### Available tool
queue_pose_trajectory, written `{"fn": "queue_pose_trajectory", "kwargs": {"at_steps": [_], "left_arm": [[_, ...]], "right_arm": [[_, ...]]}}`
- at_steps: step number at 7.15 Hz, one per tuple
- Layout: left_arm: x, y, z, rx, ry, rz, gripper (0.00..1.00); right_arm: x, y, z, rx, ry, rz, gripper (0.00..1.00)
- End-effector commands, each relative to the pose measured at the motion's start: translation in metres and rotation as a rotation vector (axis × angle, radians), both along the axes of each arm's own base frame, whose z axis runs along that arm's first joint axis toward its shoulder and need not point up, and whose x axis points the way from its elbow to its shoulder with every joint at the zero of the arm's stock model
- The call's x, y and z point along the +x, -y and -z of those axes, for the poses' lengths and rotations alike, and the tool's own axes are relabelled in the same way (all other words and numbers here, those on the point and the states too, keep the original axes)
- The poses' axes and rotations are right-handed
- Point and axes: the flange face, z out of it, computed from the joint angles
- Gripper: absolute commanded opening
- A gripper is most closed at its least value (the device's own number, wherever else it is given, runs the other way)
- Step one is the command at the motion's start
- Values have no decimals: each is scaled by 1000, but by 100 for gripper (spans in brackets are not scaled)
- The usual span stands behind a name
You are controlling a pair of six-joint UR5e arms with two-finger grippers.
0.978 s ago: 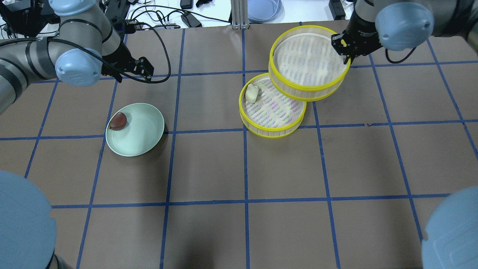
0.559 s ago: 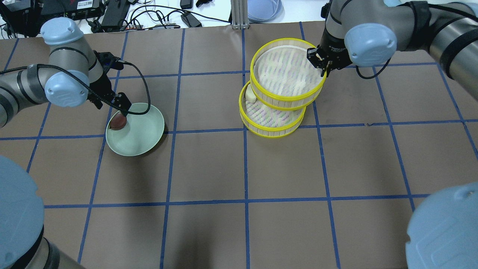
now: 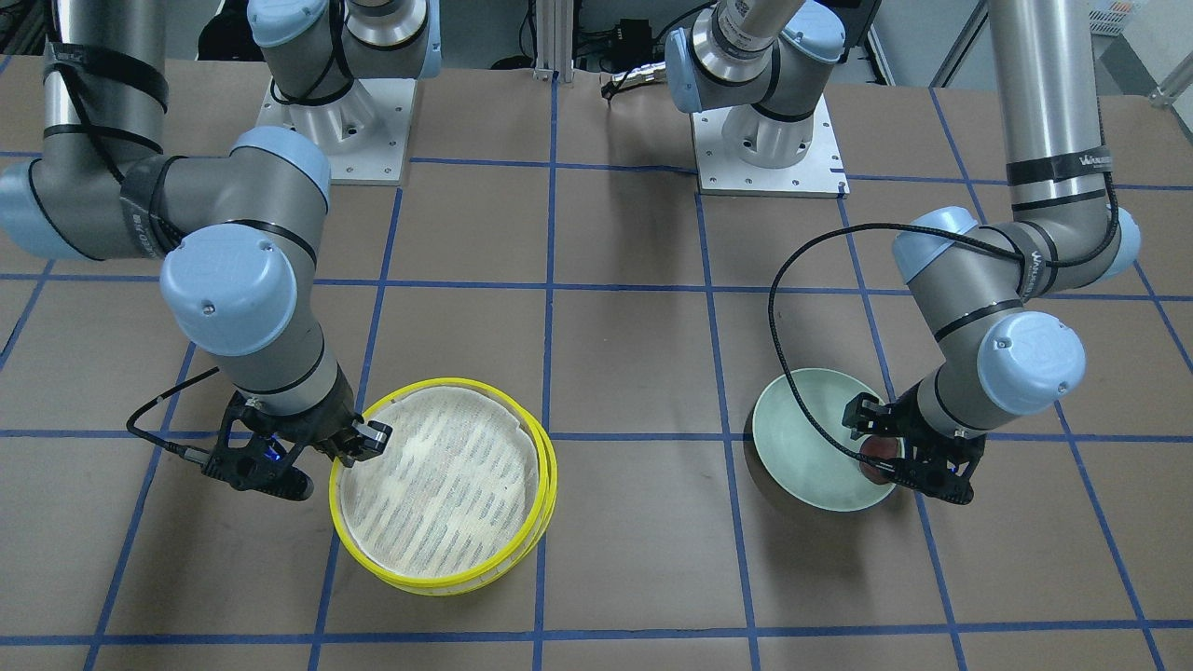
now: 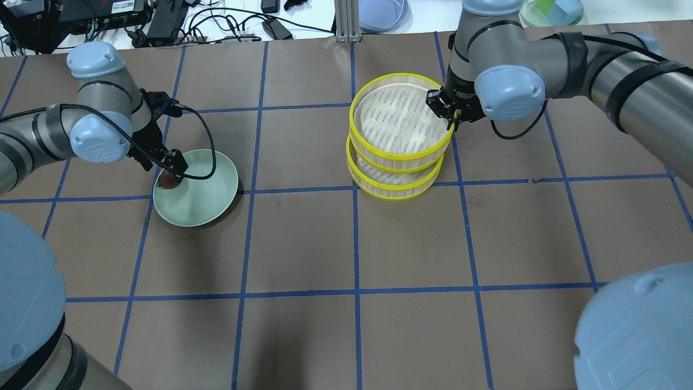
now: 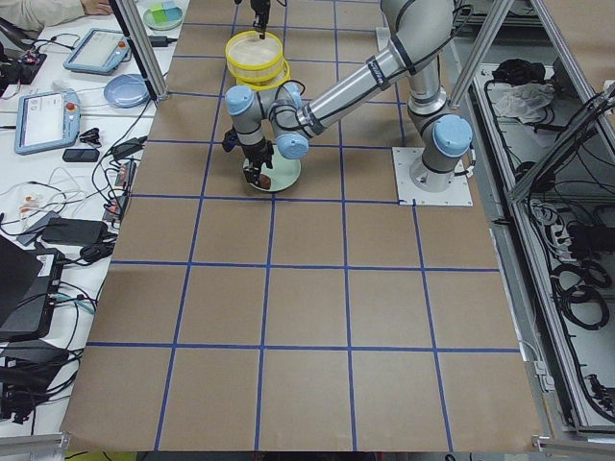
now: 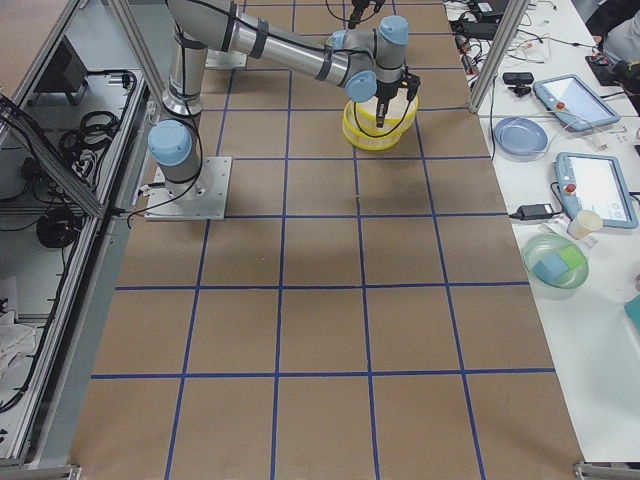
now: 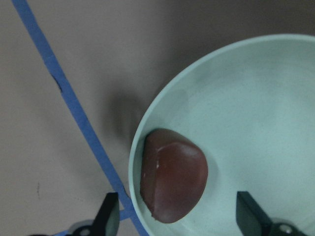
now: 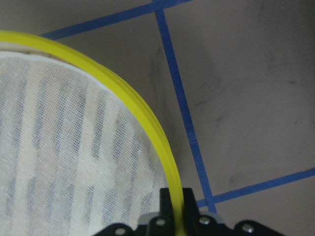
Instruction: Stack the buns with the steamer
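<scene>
The steamer is two yellow-rimmed trays. My right gripper (image 4: pixel 447 115) is shut on the far right rim of the upper tray (image 4: pixel 398 122) and holds it almost squarely over the lower tray (image 4: pixel 394 183); whether they touch I cannot tell. The right wrist view shows the jaws pinching the yellow rim (image 8: pixel 147 123). The cream-white bun is hidden under the upper tray. The dark reddish-brown bun (image 7: pixel 172 182) lies at the edge of the pale green plate (image 4: pixel 203 197). My left gripper (image 7: pixel 177 209) is open, its fingers either side of that bun, apart from it.
Cables and boxes line the far table edge (image 4: pixel 227 27), with a pale blue dish (image 4: pixel 381 13) behind the centre post. Blue tape lines grid the brown table. The plate (image 3: pixel 806 438) stands about two squares from the steamer stack (image 3: pixel 438 485).
My right gripper carried the upper tray left and nearer, over the lower tray, covering the cream-white bun. My left gripper came down to the plate and now straddles the brown bun.
</scene>
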Motion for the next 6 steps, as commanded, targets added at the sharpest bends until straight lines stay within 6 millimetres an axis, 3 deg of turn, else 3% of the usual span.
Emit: {"fn": "queue_pose_trajectory", "kwargs": {"at_steps": [1,2,4,6], "left_arm": [[-1,4,11,4,-17,-27,64],[0,5,12,5,-14,-22,30],[1,7,9,-1,-12,-22,0],[1,8,6,-10,-10,-54,0]], "right_arm": [[8,-7,10,15,-1,8,0],[8,-8,11,19,-9,6,0],[6,-9,6,16,-12,-1,0],[7,-11,7,24,-11,3,0]]}}
